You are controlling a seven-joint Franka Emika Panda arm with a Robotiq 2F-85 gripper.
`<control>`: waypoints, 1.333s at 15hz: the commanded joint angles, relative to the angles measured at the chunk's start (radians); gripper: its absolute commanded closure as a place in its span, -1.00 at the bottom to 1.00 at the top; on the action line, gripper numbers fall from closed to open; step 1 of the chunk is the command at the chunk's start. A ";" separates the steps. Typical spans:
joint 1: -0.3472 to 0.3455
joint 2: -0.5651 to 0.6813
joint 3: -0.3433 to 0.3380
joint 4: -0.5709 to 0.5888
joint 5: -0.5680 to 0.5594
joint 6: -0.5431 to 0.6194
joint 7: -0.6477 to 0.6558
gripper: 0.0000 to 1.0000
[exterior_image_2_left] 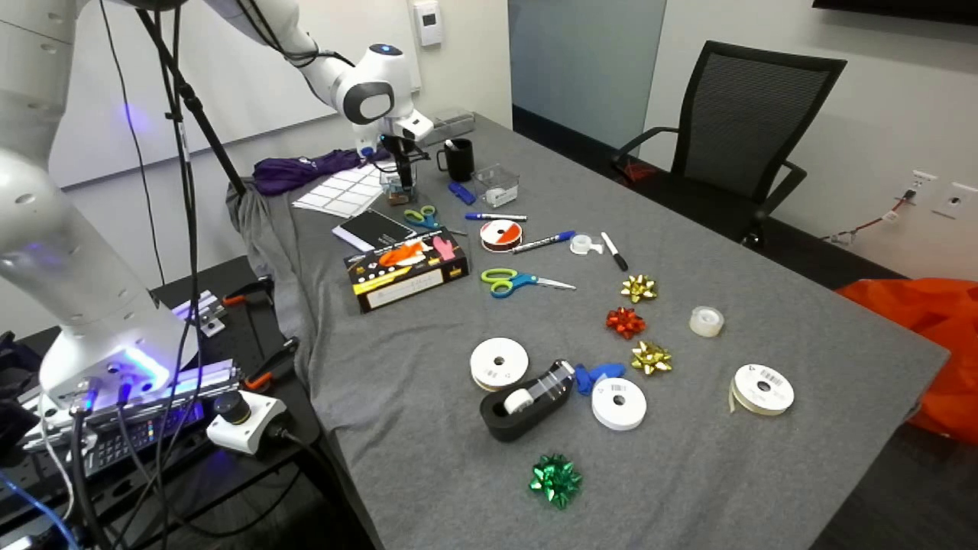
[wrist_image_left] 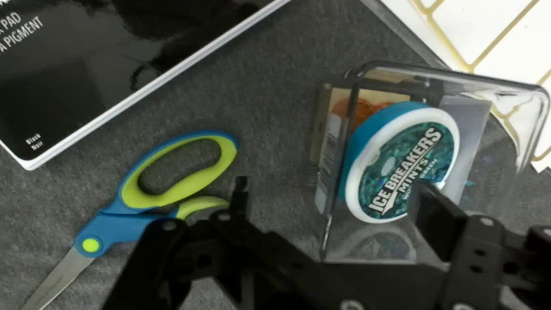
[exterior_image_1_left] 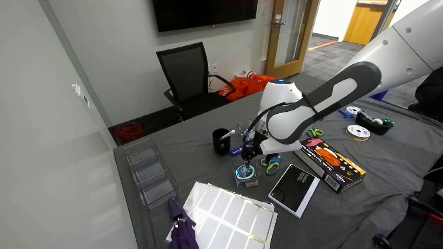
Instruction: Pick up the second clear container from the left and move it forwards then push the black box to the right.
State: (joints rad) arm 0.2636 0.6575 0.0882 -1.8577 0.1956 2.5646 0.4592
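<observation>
Two fingers apart, nothing gripped: one over clear box w/ mints tub inside, other outside; box's on tabletop nr scissors. Prob. best: drop straight, pinch its side squarely.

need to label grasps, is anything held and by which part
Nothing is held: the jaws stand open, with one wall of the clear container between them.
</observation>
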 commanded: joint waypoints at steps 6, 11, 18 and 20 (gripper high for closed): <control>-0.003 0.029 -0.006 0.013 0.012 0.040 -0.006 0.48; -0.008 0.031 -0.003 0.016 0.017 0.057 -0.013 1.00; -0.054 -0.023 0.039 -0.020 0.055 0.012 -0.073 0.98; -0.080 -0.045 0.064 -0.036 0.082 -0.004 -0.119 0.98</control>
State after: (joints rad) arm 0.2379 0.6669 0.1035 -1.8535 0.2313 2.5935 0.4197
